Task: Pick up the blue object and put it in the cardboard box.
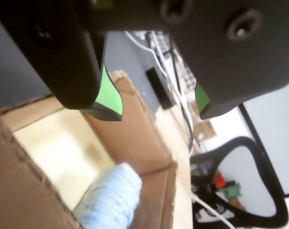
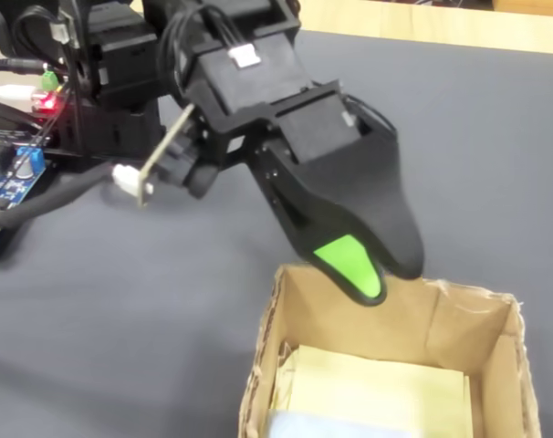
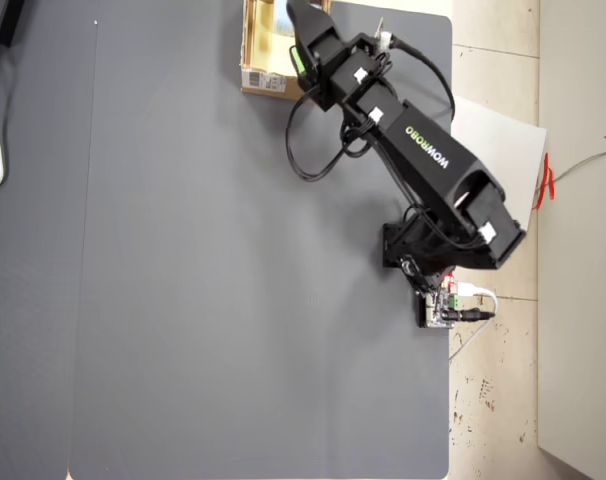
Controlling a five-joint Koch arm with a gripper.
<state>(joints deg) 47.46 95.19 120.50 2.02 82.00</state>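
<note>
The cardboard box [image 1: 130, 129] sits under my gripper [image 1: 159, 113], whose two green-padded jaws stand well apart with nothing between them. The pale blue object [image 1: 111, 198] lies on the box's pale floor, at its lower corner in the wrist view. In the fixed view the gripper [image 2: 386, 274] hovers just above the box's far rim [image 2: 454, 324], and a strip of the blue object [image 2: 331, 427] shows at the bottom edge. Seen from overhead, the gripper [image 3: 295, 25] reaches over the box [image 3: 266, 60] at the top edge of the mat, hiding only the right part of its inside.
The arm's base and a circuit board with lit LEDs [image 2: 7, 178] stand at the left of the fixed view. The board [image 3: 441, 310] is also at the mat's right edge overhead. White cables [image 1: 180, 95] run beyond the box. The grey mat [image 3: 233, 300] spreads to the left.
</note>
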